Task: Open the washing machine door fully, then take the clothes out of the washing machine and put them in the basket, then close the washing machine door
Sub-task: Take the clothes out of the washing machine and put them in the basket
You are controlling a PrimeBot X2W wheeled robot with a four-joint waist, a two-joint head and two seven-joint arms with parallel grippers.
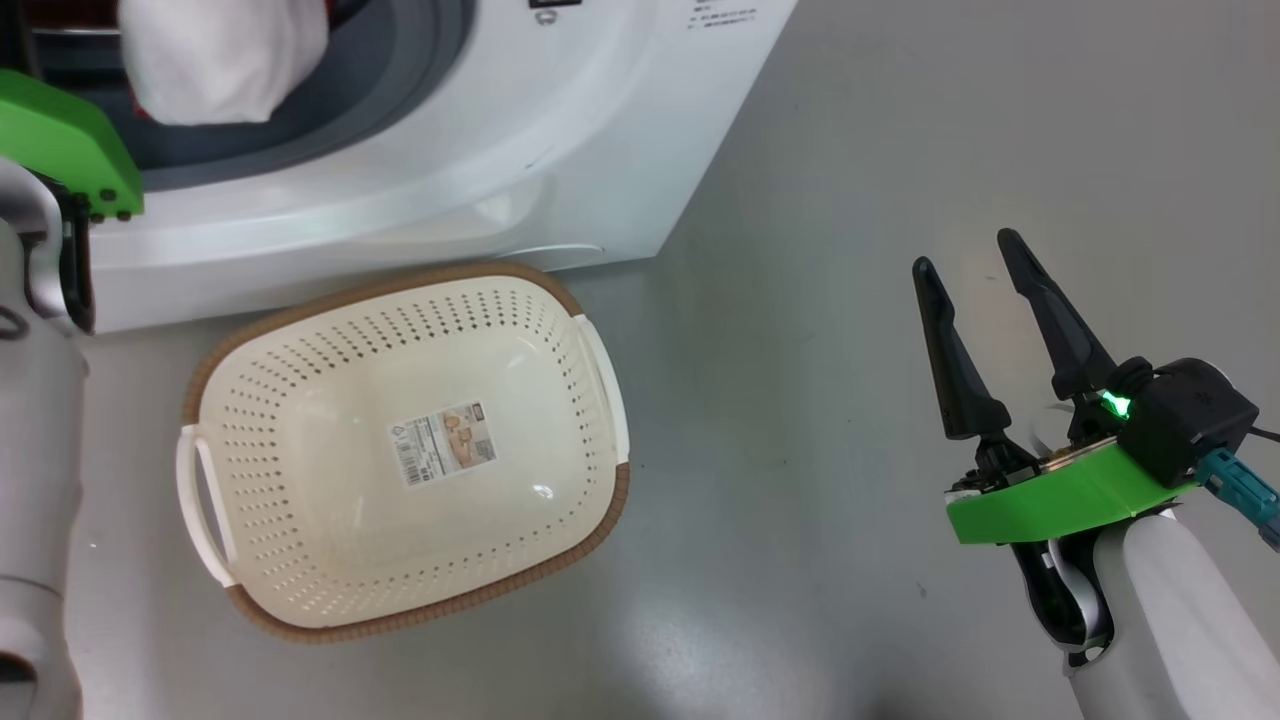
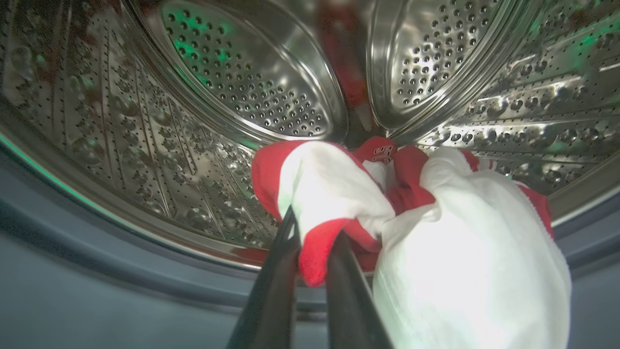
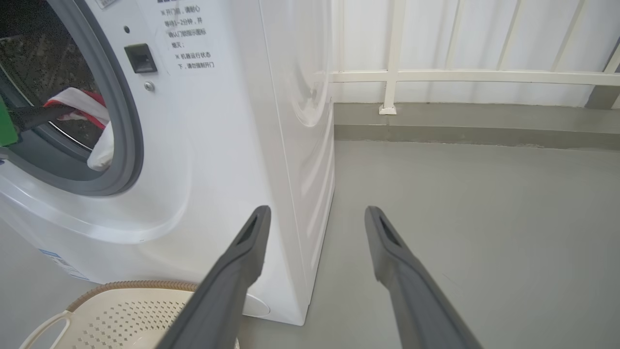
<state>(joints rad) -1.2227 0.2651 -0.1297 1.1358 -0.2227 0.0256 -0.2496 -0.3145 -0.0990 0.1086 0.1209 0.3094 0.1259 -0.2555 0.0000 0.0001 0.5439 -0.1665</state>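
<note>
The grey floor (image 1: 900, 130) takes up most of the room. It lies open to the right of the washing machine (image 1: 520, 150) and runs back to a low kerb with a white rail (image 3: 436, 76). The machine's white front curves down to a straight bottom edge, and its right corner stands clear of anything. A grey rubber ring (image 1: 410, 55) edges the open mouth, and behind it is the perforated steel drum (image 2: 252, 72).

The basket (image 1: 300, 420) sits on the floor just before the machine's lower front, with its far brown rim close to the base and a sticker (image 1: 445, 443) on its bottom. Floor is free around its near and right sides.

The clothes (image 2: 460, 252), red and white, lie bunched at the drum's lip, with one white fold hanging over the ring.

The right claw (image 1: 962, 250) hangs over bare floor well right of the basket, fingers spread wide and holding nothing. The left claw (image 2: 315, 225) reaches into the mouth, its fingers drawn narrow on a red edge of the clothes.

The head view cuts off the machine's top and the left arm's far end. I cannot tell how many garments the bundle holds, and the printed labels are too small to read.
</note>
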